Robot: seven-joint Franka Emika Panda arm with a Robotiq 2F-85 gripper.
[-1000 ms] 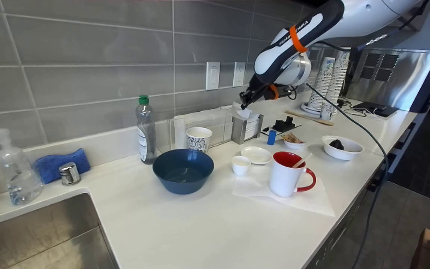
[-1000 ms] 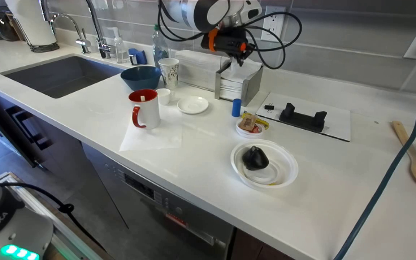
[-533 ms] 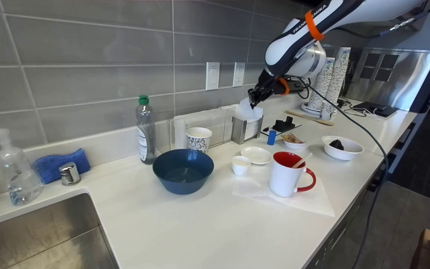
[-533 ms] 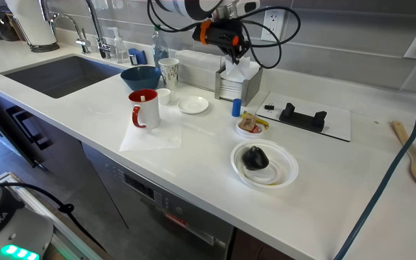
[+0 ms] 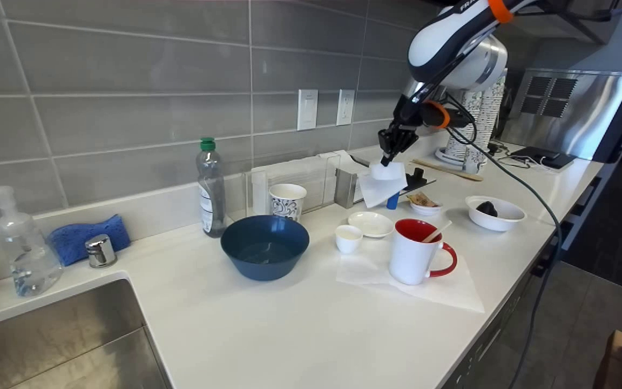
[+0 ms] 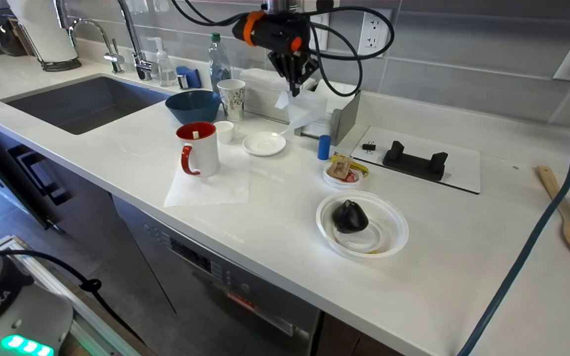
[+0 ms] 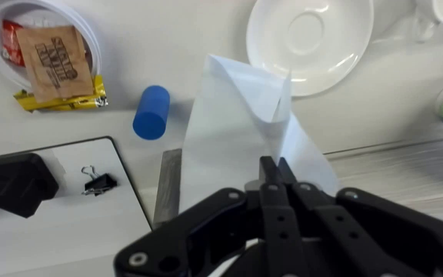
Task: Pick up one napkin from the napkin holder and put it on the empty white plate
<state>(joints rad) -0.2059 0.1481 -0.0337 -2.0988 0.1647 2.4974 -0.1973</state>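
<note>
- Evidently a hold: the gripper [image 7: 275, 163] has its fingers [image 7: 266, 171] pinched together on the white napkin [image 7: 221, 138], which creases at the bite.
- Napkin in the air, slung from the fingertips, free edges slack. Reads as one thin sheet; a second clinging behind it can't be ruled out.
- Just behind: the napkin holder [image 6: 345, 118]. The sheet hides part of it in both exterior views; can't tell whether the lower edge is clear of the metal wall.
- Near, lower down: the empty white plate [image 7: 305, 34]. In the wrist view the napkin's folded tip overlaps its rim; taken as line of sight, contact not certain.
- Further out: small white cup [image 6: 224, 132] just beside the plate; red-handled mug [image 6: 207, 153] on a paper sheet [image 6: 211, 192]; blue cylinder [image 7: 151, 113] upright near the holder.
- Step in hand, my judgement: the carry. Pick looks done, laying-down not yet.
- Next move calls for: a short shift to bring the sheet's middle over the plate, then lowering until napkin meets plate, then letting go. Go gently; paper this light could drift or fold under. Mind the cup: a trailing corner could snag it.
</note>
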